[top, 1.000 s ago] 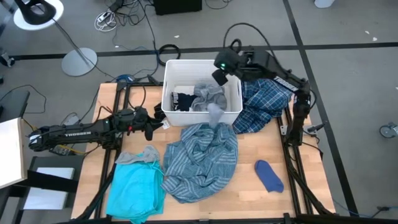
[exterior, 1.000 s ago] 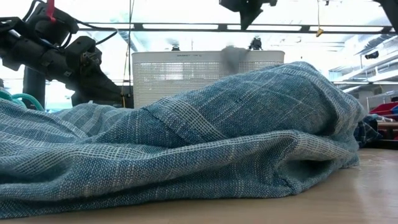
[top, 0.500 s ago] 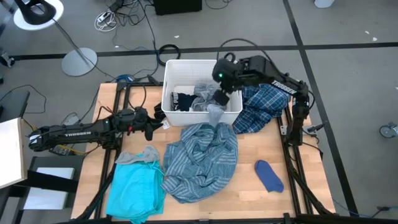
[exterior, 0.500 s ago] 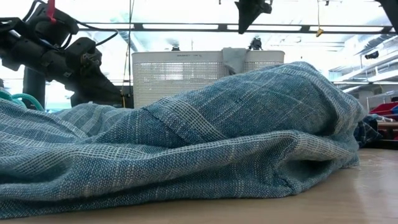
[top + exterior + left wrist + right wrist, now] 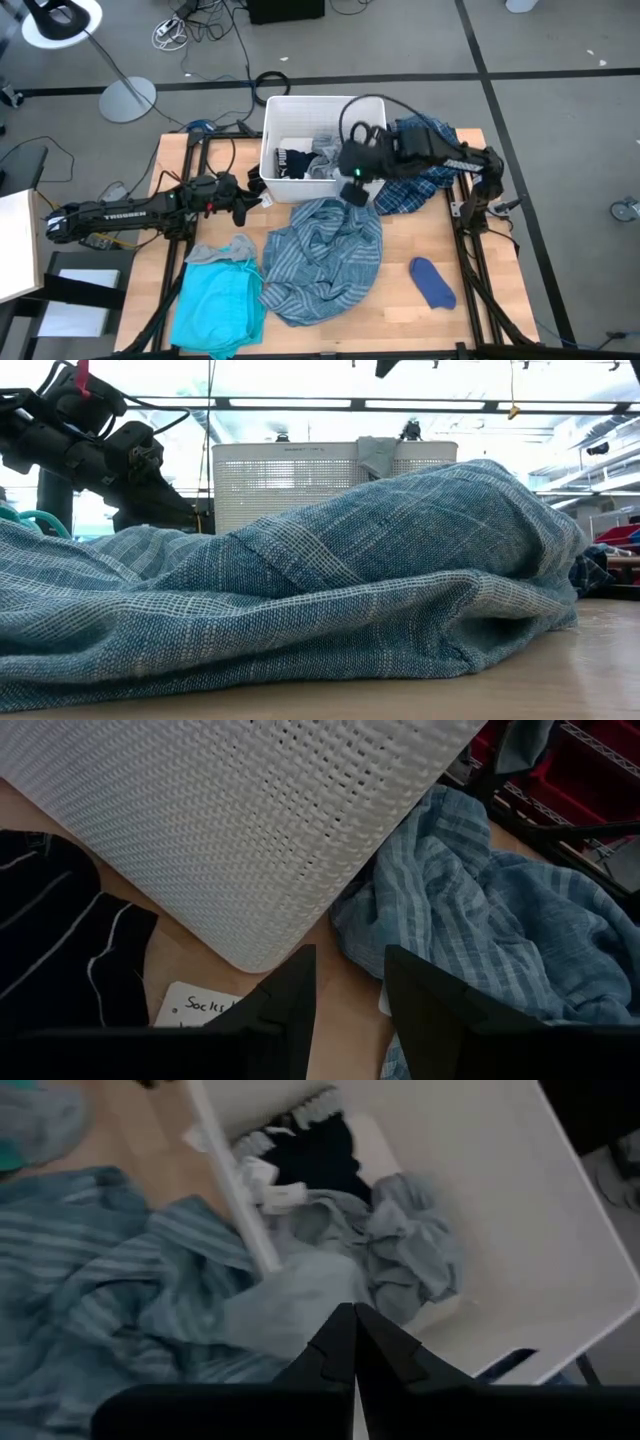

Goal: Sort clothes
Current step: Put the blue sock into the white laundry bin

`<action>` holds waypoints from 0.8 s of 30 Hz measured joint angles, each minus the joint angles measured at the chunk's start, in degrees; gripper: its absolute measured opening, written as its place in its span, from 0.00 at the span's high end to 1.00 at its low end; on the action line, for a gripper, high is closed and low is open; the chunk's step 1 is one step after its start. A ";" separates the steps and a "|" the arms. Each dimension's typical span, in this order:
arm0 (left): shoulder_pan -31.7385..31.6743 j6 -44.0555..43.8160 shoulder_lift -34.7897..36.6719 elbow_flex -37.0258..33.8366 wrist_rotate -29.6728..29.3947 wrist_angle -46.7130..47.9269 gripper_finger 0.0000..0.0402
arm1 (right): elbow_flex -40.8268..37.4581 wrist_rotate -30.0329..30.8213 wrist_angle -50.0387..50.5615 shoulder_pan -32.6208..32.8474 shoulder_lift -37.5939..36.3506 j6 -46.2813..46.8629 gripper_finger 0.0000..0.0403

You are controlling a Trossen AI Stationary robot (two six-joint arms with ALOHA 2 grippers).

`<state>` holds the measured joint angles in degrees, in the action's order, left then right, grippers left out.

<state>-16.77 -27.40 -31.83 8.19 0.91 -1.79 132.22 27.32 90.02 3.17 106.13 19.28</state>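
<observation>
Grey garment (image 5: 338,172) now lies draped over the bin (image 5: 300,103)'s front rim, half inside. Right gripper (image 5: 356,192) has swung forward over the bin to above its front rim, fingers together, empty. Left gripper (image 5: 345,982) waits beside the bin's left corner, fingers apart, holding nothing.

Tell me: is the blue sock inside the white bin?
No. The blue sock lies on the bare table, far from the white bin.
</observation>
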 joint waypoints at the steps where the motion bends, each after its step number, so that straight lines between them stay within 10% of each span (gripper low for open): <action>1: 0.00 0.02 0.00 0.00 0.00 0.01 0.68 | -0.10 0.06 -0.05 1.23 0.00 0.94 0.99; 9: 0.00 0.07 0.00 0.00 0.00 -0.08 0.68 | -11.09 7.73 -0.16 11.35 -0.17 17.45 0.99; 24: 0.00 0.09 -0.02 0.00 1.29 -0.06 0.68 | -58.37 13.51 -10.88 31.42 -16.58 67.48 1.00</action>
<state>-16.77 -27.31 -31.86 8.19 2.20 -1.85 73.86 40.82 79.14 34.60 89.54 86.76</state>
